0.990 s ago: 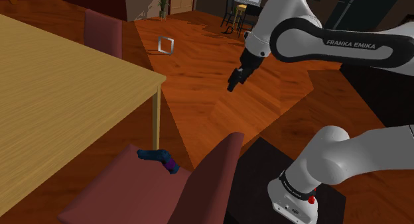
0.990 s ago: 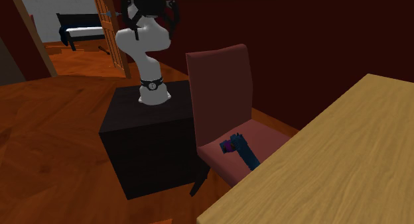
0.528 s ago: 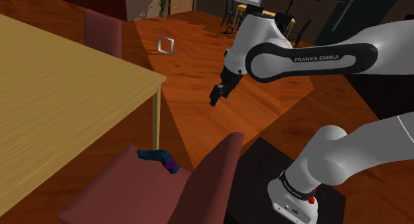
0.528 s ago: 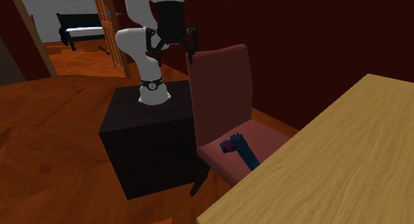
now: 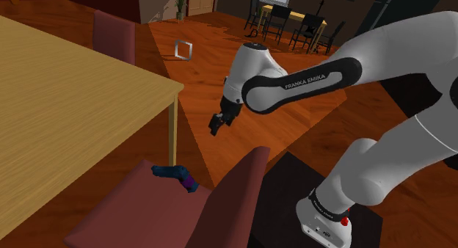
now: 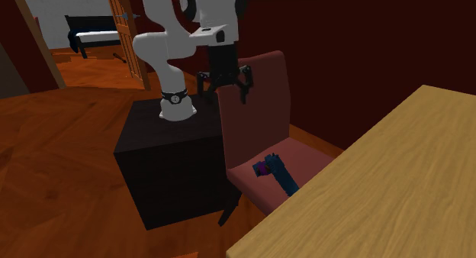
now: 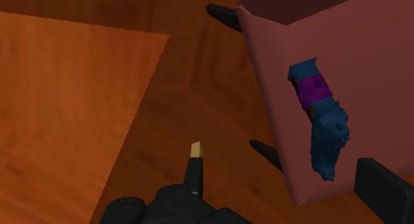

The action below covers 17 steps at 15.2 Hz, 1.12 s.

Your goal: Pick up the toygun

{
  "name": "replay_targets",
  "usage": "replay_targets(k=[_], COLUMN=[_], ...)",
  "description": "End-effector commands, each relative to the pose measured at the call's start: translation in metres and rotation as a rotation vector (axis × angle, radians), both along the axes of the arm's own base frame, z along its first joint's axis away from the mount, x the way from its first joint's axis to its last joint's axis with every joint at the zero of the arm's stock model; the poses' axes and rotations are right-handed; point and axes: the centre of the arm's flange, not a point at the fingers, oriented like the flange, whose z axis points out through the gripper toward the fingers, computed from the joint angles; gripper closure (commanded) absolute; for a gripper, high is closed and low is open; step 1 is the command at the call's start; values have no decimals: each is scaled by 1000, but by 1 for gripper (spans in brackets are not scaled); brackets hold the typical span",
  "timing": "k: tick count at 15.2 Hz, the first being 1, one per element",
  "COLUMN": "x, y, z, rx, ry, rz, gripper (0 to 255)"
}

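The toygun [image 5: 175,173] is dark blue with a purple band and lies on the seat of a dark red chair [image 5: 147,213], near the seat's edge by the table leg. It also shows on the seat in the second exterior view, toygun [image 6: 274,172], and in the wrist view, toygun [image 7: 322,126]. My black gripper [image 5: 217,123] hangs in the air above the floor, past the chair's backrest and well above the toygun. In the second exterior view the gripper [image 6: 225,85] is level with the backrest top, fingers spread apart, nothing between them. In the wrist view the gripper [image 7: 290,183] is open.
A light wooden table [image 5: 66,114] stands close beside the chair, with its leg [image 5: 173,136] near the toygun. The chair's tall backrest [image 6: 255,104] rises between the black stand [image 6: 168,165] and the seat. A second red chair [image 5: 114,35] stands at the table's far side.
The arm has swung down and toward the shoulder view's left. That brought the open gripper from high above the floor to the level of the chair's backrest. The toygun has not moved.
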Motion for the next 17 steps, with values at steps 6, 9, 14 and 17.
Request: replay_targets(k=[6,9,14,17], x=[34,46,66,75], y=[50,72,111,128], z=[-65,-94,-141,-162], rx=[40,57,84,96], ry=[30,43,65,75], rz=[8,12,18,21], gripper=[0,0,0,0])
